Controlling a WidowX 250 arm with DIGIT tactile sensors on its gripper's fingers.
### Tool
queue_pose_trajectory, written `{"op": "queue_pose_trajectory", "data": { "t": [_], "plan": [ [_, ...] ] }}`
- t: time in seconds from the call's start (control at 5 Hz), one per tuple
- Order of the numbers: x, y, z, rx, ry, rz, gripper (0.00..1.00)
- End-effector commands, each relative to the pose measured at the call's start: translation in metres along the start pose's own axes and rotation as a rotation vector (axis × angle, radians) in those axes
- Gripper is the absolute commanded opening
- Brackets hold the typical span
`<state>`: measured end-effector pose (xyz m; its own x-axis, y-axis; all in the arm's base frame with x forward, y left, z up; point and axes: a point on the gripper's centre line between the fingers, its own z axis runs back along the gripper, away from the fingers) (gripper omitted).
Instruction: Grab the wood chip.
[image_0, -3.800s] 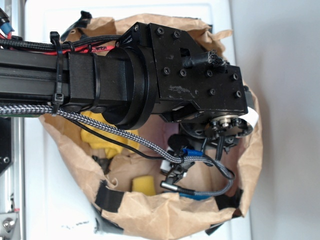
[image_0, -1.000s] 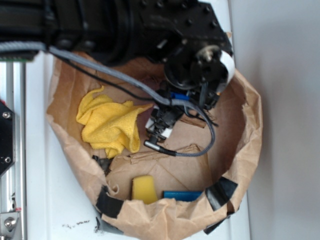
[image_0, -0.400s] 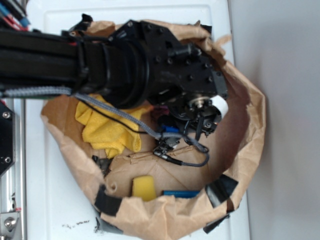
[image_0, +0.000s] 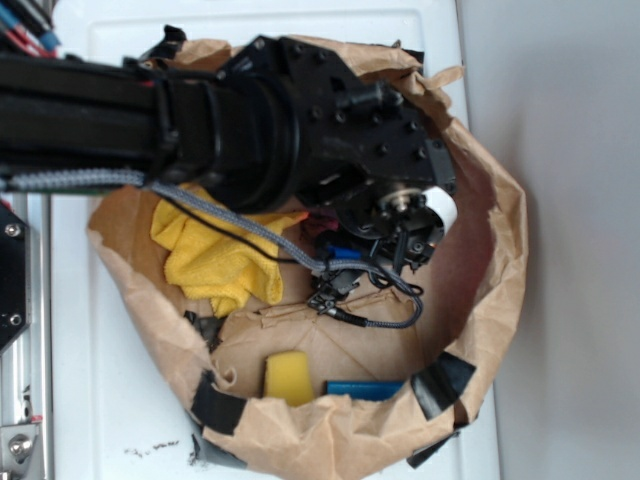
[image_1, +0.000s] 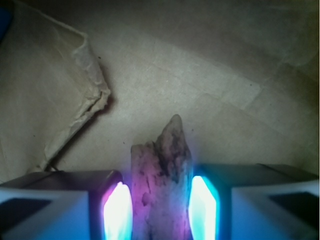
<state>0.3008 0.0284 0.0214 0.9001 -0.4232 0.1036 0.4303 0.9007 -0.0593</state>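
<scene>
The black arm (image_0: 150, 120) reaches in from the left and bends down at the wrist (image_0: 390, 215). In the wrist view the claw (image_1: 161, 207) points downward, its two glowing pads (image_1: 117, 210) set narrowly apart, closed on the wood chip (image_1: 162, 185).

A white tabletop (image_0: 90, 400) carries a brown paper bag (image_0: 500, 260) with its walls rolled down and black tape at the rim. On the bag's floor lie a crumpled yellow cloth (image_0: 215, 260), a yellow sponge block (image_0: 287, 377) and a blue block (image_0: 365, 388).
</scene>
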Motion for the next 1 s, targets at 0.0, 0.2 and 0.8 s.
{"op": "queue_pose_trajectory", "data": {
  "t": [0.0,0.2,0.8],
  "plan": [
    [0.002,-0.002,0.06,-0.08,-0.041,0.015,0.0],
    [-0.002,-0.002,0.098,-0.101,-0.06,0.06,0.0],
    [-0.012,-0.006,0.131,0.007,-0.114,0.179,0.0]
  ]
}}
